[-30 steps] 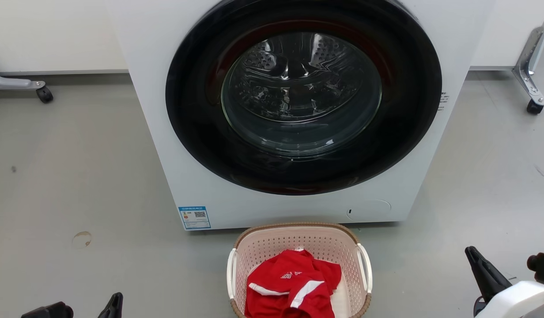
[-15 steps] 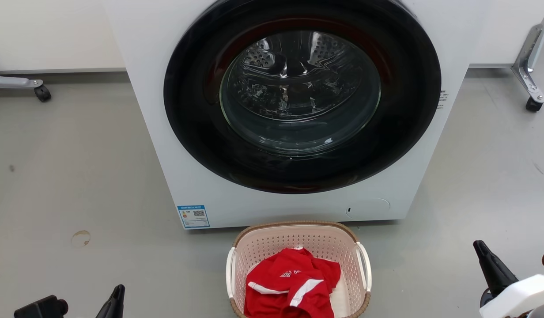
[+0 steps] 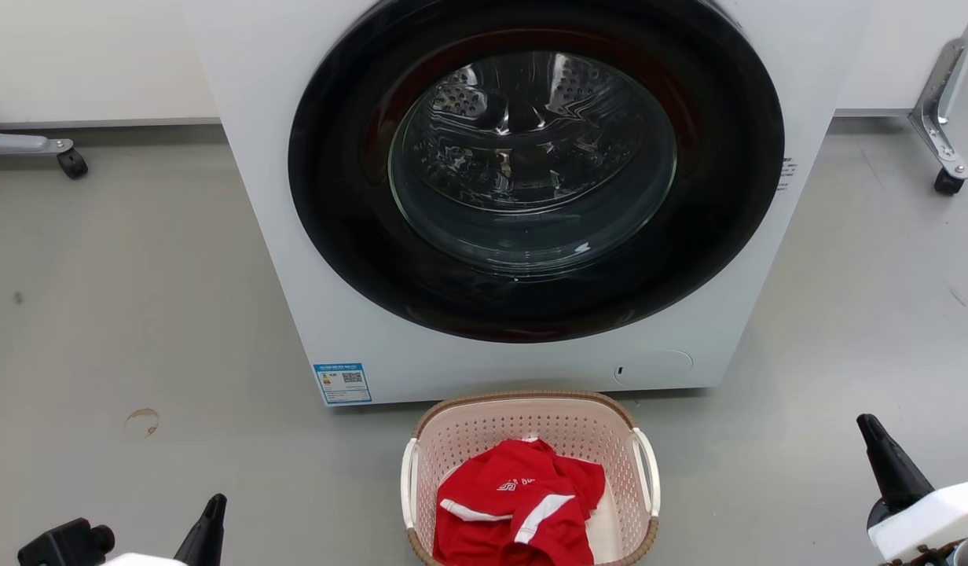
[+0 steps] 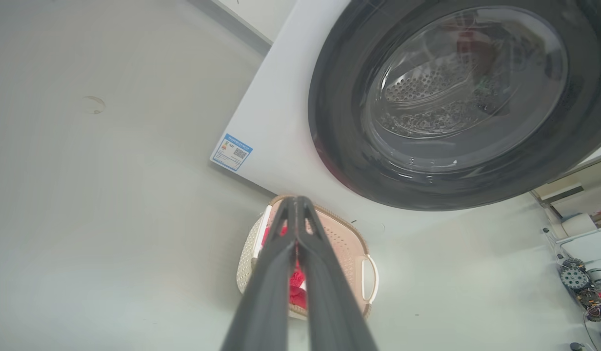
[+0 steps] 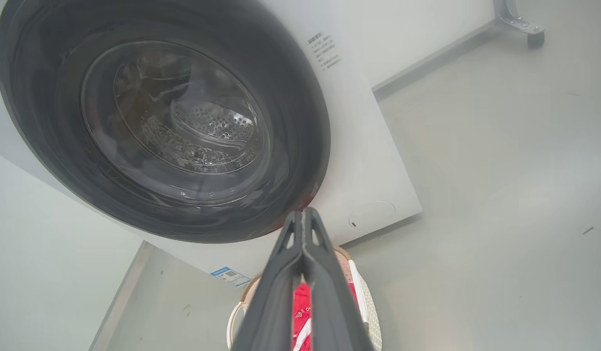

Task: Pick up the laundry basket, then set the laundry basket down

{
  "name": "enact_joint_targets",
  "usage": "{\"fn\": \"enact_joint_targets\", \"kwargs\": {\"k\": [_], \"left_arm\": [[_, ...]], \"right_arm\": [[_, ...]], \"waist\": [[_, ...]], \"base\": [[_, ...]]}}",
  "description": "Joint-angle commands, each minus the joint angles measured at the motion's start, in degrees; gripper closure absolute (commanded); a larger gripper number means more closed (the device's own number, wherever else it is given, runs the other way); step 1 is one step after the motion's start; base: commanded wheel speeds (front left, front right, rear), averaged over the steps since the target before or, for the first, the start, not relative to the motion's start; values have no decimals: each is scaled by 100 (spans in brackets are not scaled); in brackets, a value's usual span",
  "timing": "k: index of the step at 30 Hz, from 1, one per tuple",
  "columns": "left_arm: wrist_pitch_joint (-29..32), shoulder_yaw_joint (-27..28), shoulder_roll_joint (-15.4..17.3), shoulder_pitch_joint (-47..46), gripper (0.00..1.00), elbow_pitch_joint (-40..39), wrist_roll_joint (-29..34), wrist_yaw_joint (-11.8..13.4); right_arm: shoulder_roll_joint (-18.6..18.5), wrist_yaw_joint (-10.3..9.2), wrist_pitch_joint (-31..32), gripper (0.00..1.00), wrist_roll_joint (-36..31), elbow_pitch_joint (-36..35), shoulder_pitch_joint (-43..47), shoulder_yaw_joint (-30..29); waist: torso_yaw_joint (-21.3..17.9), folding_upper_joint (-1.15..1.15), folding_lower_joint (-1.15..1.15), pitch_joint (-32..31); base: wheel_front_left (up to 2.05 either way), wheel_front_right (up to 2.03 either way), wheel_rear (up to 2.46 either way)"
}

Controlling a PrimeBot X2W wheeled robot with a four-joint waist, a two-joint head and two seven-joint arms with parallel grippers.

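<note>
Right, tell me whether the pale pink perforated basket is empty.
Not empty: the pale pink perforated plastic basket holds a crumpled red garment with white stripes.

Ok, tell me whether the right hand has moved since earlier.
Yes: the right hand drifted rightward, away from the pale pink perforated plastic laundry basket.

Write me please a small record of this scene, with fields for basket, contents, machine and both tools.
basket: pale pink-cream perforated plastic laundry basket with brown woven-look rim, on the smooth grey floor before the machine
contents: crumpled red fabric garment with white stripes
machine: large white front-loading washing machine, round dark-rimmed glass door shut
left arm: left tool shut, empty, apart from the basket
right arm: right tool shut, empty, apart from the basket
</note>
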Motion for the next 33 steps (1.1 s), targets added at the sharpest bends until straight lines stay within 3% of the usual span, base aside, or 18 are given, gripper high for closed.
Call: {"fn": "enact_joint_targets", "kwargs": {"k": [1, 33], "left_arm": [[7, 251, 35, -390, 100, -53, -119, -107], [241, 1164, -913, -750, 100, 596, -1184, -948]], "right_arm": [[-118, -8, 24, 100, 201, -83, -311, -51], [-1, -14, 74, 100, 1849, 147, -587, -437]], "waist": [[-3, 0, -1, 5], [-49, 0, -1, 78]], "base": [[0, 0, 0], [0, 0, 0]]}}
